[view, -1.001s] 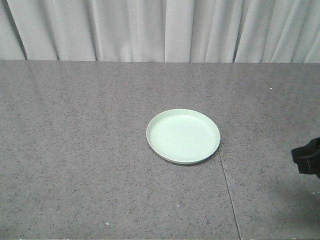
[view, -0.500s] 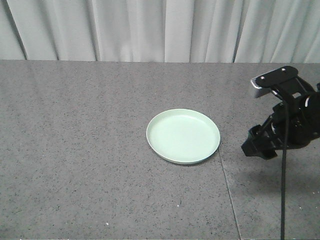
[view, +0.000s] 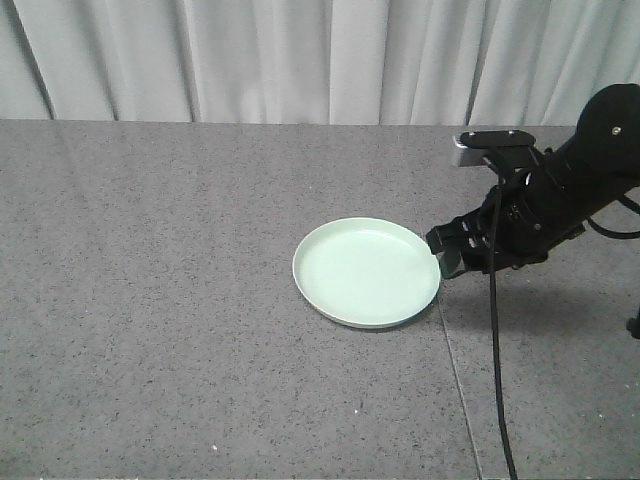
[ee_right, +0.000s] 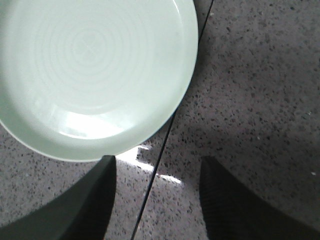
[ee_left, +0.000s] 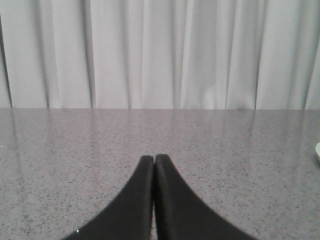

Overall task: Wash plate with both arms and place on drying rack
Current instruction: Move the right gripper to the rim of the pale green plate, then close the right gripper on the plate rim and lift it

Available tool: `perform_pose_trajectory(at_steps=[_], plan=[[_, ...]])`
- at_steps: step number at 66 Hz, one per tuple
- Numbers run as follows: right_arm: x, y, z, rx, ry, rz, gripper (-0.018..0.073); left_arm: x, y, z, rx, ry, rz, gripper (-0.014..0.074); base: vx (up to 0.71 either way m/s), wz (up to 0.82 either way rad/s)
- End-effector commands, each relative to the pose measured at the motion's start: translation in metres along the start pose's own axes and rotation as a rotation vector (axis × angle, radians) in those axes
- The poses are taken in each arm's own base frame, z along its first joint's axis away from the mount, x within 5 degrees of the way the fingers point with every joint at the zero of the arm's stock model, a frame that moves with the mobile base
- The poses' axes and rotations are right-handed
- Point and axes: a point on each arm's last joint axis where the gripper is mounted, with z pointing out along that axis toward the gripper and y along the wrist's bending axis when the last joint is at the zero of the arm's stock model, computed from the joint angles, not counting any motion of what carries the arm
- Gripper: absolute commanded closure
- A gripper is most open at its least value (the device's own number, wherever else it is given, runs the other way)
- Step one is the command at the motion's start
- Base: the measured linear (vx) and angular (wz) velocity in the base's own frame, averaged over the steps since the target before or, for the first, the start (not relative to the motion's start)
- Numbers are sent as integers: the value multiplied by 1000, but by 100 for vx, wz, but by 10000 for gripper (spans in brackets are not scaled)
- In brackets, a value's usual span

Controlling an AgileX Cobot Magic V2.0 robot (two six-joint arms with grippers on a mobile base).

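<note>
The pale mint-green plate (view: 367,271) lies flat on the grey speckled counter (view: 180,300), near its middle. My right arm reaches in from the right; its gripper (view: 447,255) is open and empty, low over the counter at the plate's right rim. In the right wrist view the plate (ee_right: 95,70) fills the upper left and the open gripper (ee_right: 157,162) hangs just off its near rim, over a counter seam (ee_right: 165,145). My left gripper (ee_left: 153,159) is shut and empty over bare counter; only a sliver of the plate (ee_left: 318,152) shows at the right edge. The drying rack is out of view.
A pale pleated curtain (view: 320,60) hangs behind the counter's far edge. A thin seam (view: 455,380) runs from the plate's right side to the front edge. A black cable (view: 495,370) hangs from my right arm down to the front.
My right arm has swung in from the right edge, leftward and lower, bringing its open gripper to the plate's right rim. The plate has not moved.
</note>
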Motion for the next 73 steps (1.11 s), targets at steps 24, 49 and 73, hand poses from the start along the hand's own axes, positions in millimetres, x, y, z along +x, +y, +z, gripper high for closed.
perform_pose_trajectory(at_steps=[24, 49, 73], plan=[[-33, -7, 24, -5, -153, 49, 214, -18, -1, -3, 14, -119, -3, 603, 0, 0], [-38, -11, 49, -25, -162, 92, 232, -18, -1, -3, 14, -119, -3, 603, 0, 0], [-38, -13, 59, -28, -151, 98, 379, -18, -1, -3, 14, -119, -3, 603, 0, 0]])
